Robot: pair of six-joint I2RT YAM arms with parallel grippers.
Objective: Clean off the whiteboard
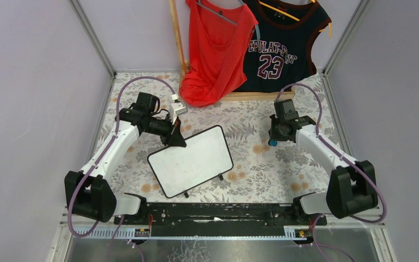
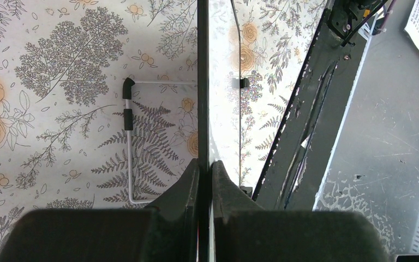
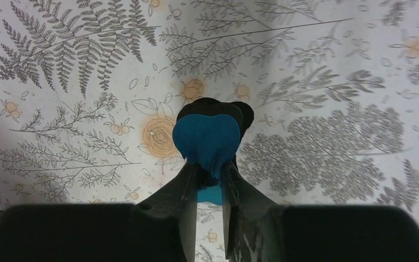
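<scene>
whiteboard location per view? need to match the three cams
Top external: the whiteboard sits at centre, angled, with the left gripper on its upper-left edge.
Left wrist: the whiteboard is seen edge-on as a vertical strip up the middle, clamped in the left gripper.
Right wrist: not in it; the right gripper holds a blue pad.
Shared landmark: the floral tablecloth, in all three views.

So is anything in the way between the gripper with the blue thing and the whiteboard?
Nothing visible. Only flowery tablecloth lies between the right gripper, shut on the blue eraser, and the whiteboard. The left gripper grips the middle of its far long edge.
</scene>
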